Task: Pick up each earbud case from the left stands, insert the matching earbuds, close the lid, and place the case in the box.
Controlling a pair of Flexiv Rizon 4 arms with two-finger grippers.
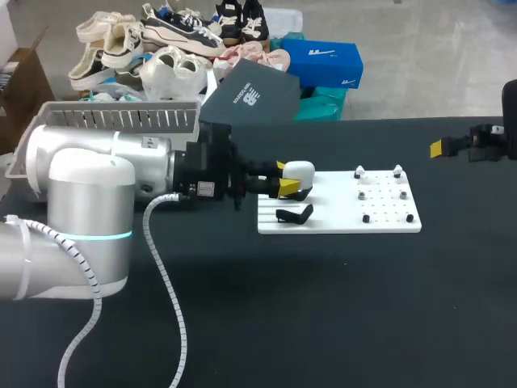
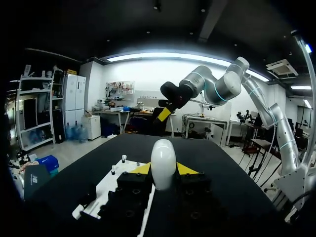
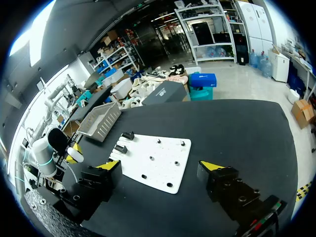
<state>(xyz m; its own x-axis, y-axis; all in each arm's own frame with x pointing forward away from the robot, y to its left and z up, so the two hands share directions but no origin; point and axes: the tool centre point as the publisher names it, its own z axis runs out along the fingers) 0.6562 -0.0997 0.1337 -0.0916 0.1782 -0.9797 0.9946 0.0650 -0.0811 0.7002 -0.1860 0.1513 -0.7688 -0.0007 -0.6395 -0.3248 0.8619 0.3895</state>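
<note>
The fingers of the left end effector point(image 2: 163, 169) conceal only the gripper-side end of the earbud case point(image 2: 163, 155). In the head view, the left arm point(image 1: 105, 158) masks the near wall of the basket point(image 1: 121, 119), and the frame edge cuts off the right arm point(image 1: 510, 109). The small parts point(image 1: 359, 173) on the white plate point(image 1: 339, 220) are too small to identify. The case rests on nothing beneath it.
</note>
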